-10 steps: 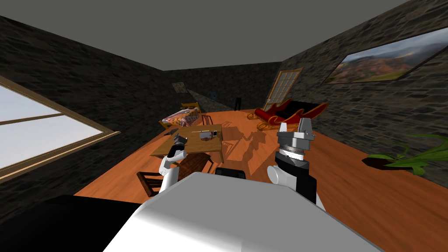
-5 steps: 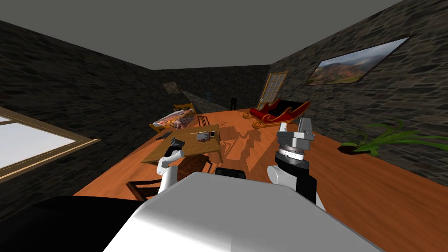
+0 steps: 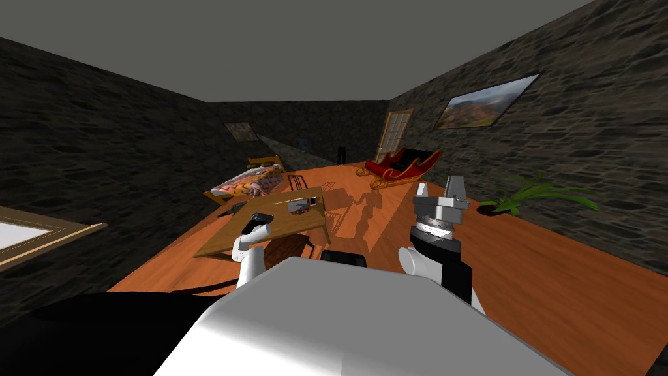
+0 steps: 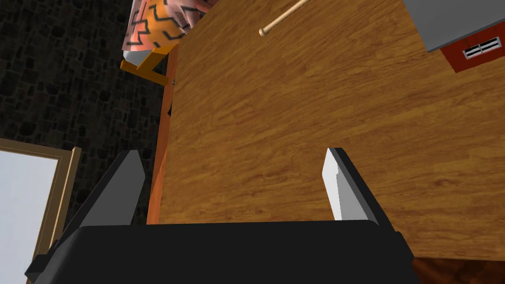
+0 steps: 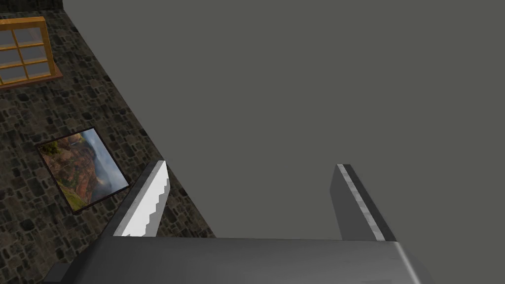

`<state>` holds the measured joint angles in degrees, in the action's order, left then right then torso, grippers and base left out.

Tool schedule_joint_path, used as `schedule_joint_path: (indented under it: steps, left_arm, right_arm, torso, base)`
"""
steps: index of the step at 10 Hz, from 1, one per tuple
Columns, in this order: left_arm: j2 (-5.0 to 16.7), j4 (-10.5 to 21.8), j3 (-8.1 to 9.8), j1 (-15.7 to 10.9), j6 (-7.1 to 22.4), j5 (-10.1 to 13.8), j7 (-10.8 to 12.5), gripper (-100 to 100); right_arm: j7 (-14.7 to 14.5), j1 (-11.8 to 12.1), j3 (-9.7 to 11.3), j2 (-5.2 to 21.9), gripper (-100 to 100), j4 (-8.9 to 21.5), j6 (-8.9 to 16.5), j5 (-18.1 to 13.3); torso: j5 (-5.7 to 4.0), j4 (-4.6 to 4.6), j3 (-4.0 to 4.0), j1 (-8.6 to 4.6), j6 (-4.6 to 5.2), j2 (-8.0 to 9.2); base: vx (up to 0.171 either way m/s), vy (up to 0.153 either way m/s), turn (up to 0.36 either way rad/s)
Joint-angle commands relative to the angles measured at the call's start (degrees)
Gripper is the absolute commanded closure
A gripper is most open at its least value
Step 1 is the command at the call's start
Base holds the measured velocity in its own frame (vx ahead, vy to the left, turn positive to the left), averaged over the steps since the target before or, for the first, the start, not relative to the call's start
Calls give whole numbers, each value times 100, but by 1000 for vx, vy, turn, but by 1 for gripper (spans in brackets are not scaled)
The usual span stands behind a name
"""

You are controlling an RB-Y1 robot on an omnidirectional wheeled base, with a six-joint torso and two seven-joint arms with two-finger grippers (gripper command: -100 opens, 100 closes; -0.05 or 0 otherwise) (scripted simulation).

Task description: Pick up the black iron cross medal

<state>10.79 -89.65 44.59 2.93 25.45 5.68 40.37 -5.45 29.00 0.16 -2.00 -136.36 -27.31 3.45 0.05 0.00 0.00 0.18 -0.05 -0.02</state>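
Medal point(image 3: 315, 201): small dark thing at the table's point(image 3: 293, 222) far right, shape too small to tell, just beside a grey-and-red object point(image 3: 300, 205).
Left gripper point(image 3: 259, 217): over the table's near left, well apart from the medal, jaws spread, empty.
Right gripper point(image 3: 439, 185): raised at right, jaws spread, empty.

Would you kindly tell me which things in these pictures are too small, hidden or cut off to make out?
Small dark item on the wooden table, head view: too small to identify as the medal.
Red and grey object, left wrist view: cut off by the picture's edge.
Bat, left wrist view: cut off past its knob end.
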Motion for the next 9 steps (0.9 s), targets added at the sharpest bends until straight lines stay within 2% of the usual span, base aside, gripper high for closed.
schedule_joint_path:
  steps: [1, 2, 4, 5, 6, 7, 9]
  left_arm:
    - [72, 271, 261, -142, 286, 40, 218, -100]
    - [72, 271, 261, -142, 312, 40, 218, -100]
    - [101, 646, 658, -370, 701, 50, 568, -100]
    - [101, 697, 691, -370, 779, 50, 568, -100]
    - [115, 904, 895, -478, 1000, 52, 734, -100]
    - [115, 904, 895, -478, 1000, 52, 734, -100]
    - [141, 1301, 1276, -681, 1365, 53, 1049, -100]
  right_arm:
    - [0, 0, 0, 0, 0, 0, 0, 0]
    - [0, -1, 0, 0, 0, 0, 0, 0]
    - [0, -1, 0, 0, 0, 0, 0, 0]
    - [0, -1, 0, 0, 0, 0, 0, 0]
    - [0, 0, 0, 0, 0, 0, 0, 0]
    - [0, 0, 0, 0, 0, 0, 0, 0]
    - [0, 0, 0, 0, 0, 0, 0, 0]
  torso:
    - [0, 0, 0, 0, 0, 0]
    - [0, 0, 0, 0, 5, 1]
    - [0, 0, -1, 2, 4, -2]
    - [2, 0, -1, 10, 4, -2]
    - [2, -1, -2, 9, -1, -4]
    - [2, -1, -3, 5, 2, -5]
    - [0, -1, -4, 3, 3, -8]
  base:
    - [-20, 26, -244]
    - [-14, 28, -113]
    - [-13, 43, -278]
    - [-7, 49, -150]
    - [-8, 35, -197]
    - [-7, 26, -130]
    - [-1, 40, -311]
